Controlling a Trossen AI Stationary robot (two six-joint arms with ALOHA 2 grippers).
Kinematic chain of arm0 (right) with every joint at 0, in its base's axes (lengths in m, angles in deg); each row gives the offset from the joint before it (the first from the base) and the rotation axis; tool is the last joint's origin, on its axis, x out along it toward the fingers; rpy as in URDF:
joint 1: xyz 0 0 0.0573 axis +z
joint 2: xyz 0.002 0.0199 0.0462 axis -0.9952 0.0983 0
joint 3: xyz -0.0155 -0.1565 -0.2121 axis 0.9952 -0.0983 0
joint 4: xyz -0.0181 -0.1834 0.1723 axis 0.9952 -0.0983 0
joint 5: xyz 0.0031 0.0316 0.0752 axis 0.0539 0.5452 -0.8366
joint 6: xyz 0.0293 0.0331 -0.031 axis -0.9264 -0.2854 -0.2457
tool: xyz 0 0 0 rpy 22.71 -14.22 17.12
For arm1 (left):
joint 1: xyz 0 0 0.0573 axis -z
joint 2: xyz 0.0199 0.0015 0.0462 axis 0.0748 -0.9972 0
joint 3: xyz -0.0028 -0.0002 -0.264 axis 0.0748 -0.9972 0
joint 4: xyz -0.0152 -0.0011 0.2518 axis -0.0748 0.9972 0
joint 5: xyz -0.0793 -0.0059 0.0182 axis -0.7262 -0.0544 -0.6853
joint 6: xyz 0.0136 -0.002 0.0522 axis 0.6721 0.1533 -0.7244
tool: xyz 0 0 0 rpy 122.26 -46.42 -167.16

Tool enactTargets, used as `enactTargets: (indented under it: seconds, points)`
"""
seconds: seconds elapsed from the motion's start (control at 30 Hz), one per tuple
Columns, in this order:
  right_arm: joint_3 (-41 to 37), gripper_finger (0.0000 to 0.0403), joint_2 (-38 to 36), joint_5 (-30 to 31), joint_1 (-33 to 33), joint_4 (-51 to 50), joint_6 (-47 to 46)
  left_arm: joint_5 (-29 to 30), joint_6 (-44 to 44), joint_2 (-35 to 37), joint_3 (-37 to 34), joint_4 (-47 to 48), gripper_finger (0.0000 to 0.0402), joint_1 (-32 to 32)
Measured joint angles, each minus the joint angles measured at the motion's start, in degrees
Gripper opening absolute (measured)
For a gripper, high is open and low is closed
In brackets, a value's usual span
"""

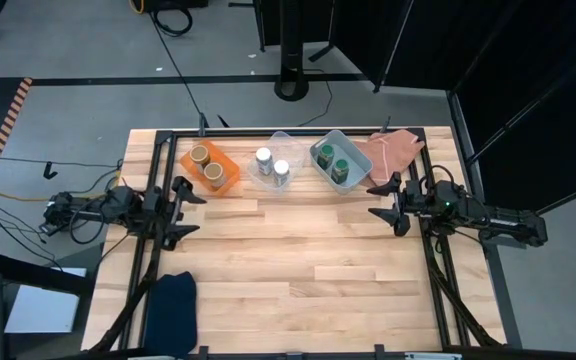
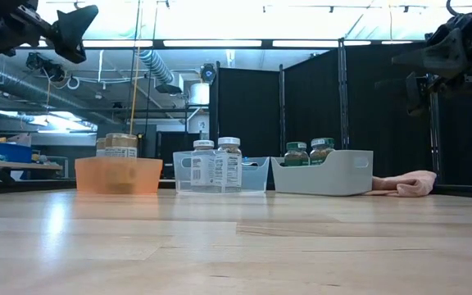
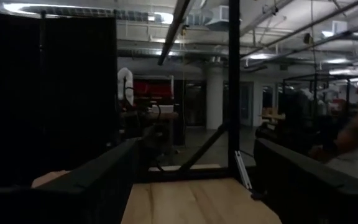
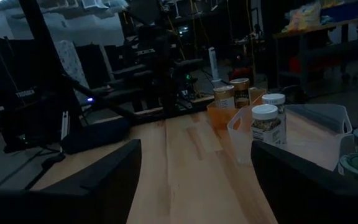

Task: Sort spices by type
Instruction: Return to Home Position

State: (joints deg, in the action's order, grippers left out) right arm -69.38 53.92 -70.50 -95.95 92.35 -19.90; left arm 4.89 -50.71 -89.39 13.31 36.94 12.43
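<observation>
Six spice jars stand upright in three trays along the far edge. Two tan-topped jars (image 1: 206,163) (image 2: 121,145) are in the orange tray (image 1: 226,165). Two white-lidded jars (image 1: 272,162) (image 4: 265,123) are in the clear tray (image 1: 280,138). Two green-lidded jars (image 1: 334,161) (image 2: 308,152) are in the grey-blue tray (image 1: 356,158). My left gripper (image 1: 186,210) hovers open at the table's left side, raised above it. My right gripper (image 1: 382,200) hovers open at the right side, also raised. Both point toward the table's middle and hold nothing.
A pink cloth (image 1: 396,150) lies at the far right corner beside the grey-blue tray. A dark blue cloth (image 1: 173,305) lies at the near left. Black frame rails (image 1: 438,270) run along both sides. The wooden tabletop (image 1: 308,270) between the arms and toward the near edge is bare.
</observation>
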Motion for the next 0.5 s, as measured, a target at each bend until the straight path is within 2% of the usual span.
enactTargets:
  seconds: [0.2, 0.5]
  points:
    - [0.0, 0.0307, 0.0, 0.01, 0.01, 0.02, 2.32, -2.97, -5.14, 0.0, 0.0, 0.38, 0.0333, 0.0]
    - [0.0, 0.0308, 0.0, -0.02, -0.01, 0.01, 3.45, -3.5, -4.96, 0.0, 0.0, 0.22, 0.0333, 0.0]
